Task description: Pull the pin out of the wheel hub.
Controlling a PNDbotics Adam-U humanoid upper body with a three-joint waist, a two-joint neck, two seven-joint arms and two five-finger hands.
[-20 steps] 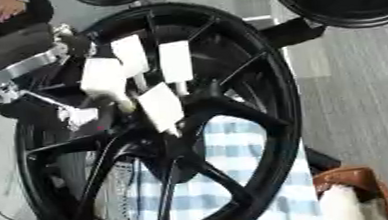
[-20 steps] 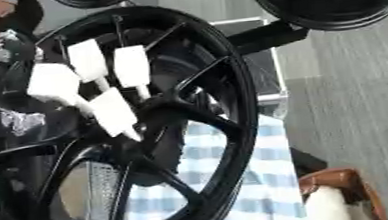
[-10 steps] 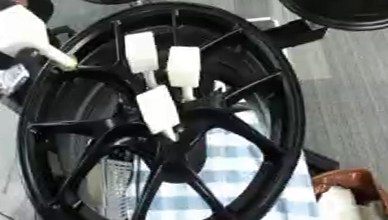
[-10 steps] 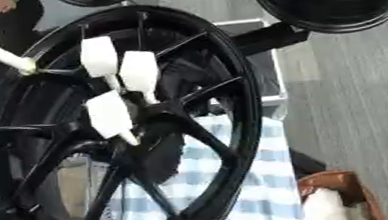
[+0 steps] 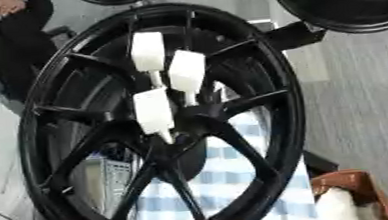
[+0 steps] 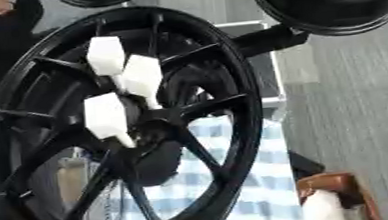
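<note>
Three white-headed pins (image 5: pixel 154 110) sit stuck in the middle of the black wheel hub (image 5: pixel 275 95), centre-left of frame, over a blue checked cloth (image 5: pixel 230 179). Neither robot hand is in view, so no telling their state. I'd guess a hand needs to reach in and pinch one pin's head.

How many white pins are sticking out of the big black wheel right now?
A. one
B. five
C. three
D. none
C: three white pins stand clustered near the middle of the black wheel hub, and no robot hand shows in either view.
</note>
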